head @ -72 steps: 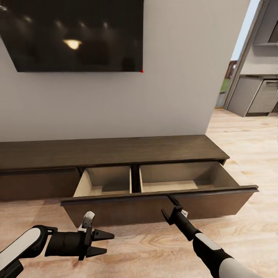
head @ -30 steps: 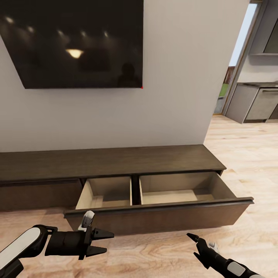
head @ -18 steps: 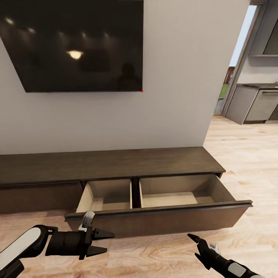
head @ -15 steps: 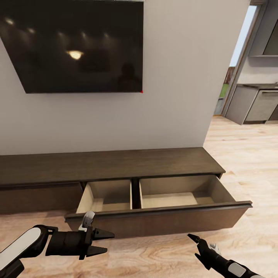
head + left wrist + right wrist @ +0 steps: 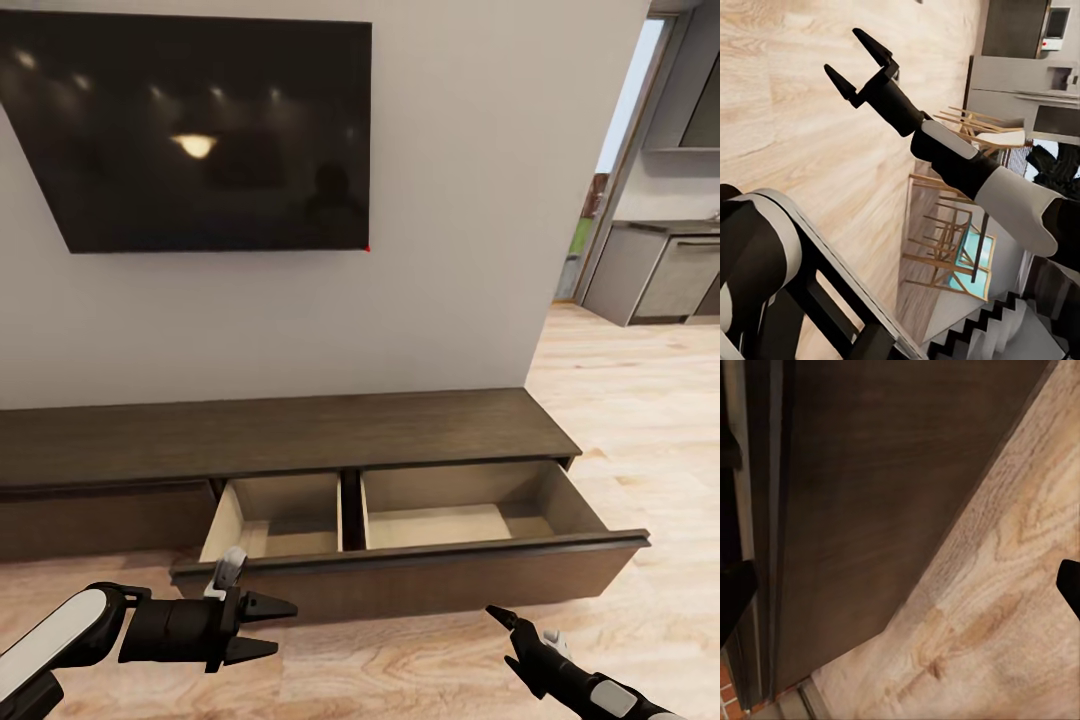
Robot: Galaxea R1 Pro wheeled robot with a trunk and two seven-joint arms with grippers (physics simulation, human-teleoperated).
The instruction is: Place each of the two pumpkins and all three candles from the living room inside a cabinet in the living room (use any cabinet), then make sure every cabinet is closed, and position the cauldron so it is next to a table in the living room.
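The cabinet [image 5: 290,432] is a long, low dark brown console against the wall. Its wide drawer [image 5: 420,575] is pulled out, and both pale beige compartments hold nothing. My left gripper [image 5: 265,628] hovers open over the floor in front of the drawer's left end. My right gripper [image 5: 508,635] is open low at the right, short of the drawer front. It also appears in the left wrist view as the right gripper [image 5: 855,64], fingers spread. The right wrist view looks at the dark drawer front [image 5: 870,510]. Pumpkins, candles and cauldron are out of view.
A large black TV [image 5: 200,130] hangs on the wall above the console. A doorway at the right leads to grey kitchen units [image 5: 660,270]. Pale wood floor [image 5: 640,440] spreads to the right. Wooden chairs [image 5: 952,232] and stairs lie behind me.
My right gripper has pulled back from the drawer's top edge to low at the right. The camera has shifted, so the console sits lower in the picture. The left gripper is unchanged.
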